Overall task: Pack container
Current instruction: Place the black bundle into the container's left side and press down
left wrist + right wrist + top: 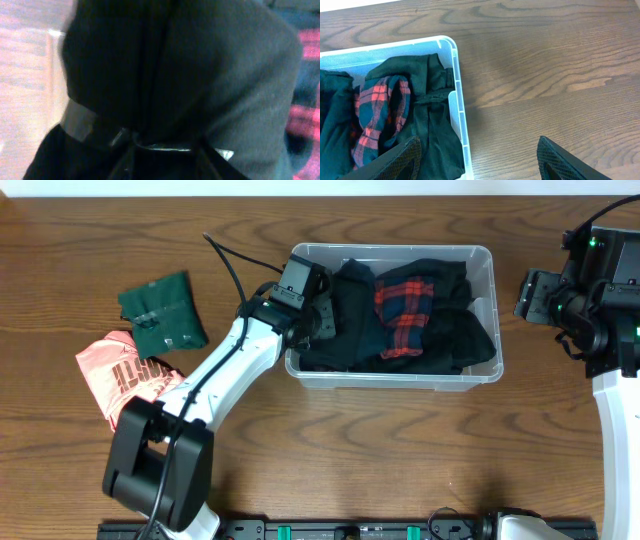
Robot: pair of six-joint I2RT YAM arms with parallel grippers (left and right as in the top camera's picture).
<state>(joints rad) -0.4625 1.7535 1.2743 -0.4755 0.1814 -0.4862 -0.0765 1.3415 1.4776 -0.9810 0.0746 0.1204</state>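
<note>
Overhead looks straight down on the counter (400, 450); right wrist obliquely shares the container (455, 75); left wrist, apparently, hugs dark cloth (175, 75).

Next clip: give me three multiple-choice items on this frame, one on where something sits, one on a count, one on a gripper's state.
1. Where is the green garment?
A) inside the container
B) on the table, left of the container in the overhead view
C) draped over the container's rim

2. How many garments lie on the table outside the container?
A) none
B) two
C) four

3. What is the state of the right gripper?
A) open over bare wood
B) shut on a garment
C) shut on the container's rim

Answers:
1 B, it lies on the wood next to the pink garment.
2 B, only the green and pink ones lie outside.
3 A, its fingers stand wide apart with nothing between them.
</note>
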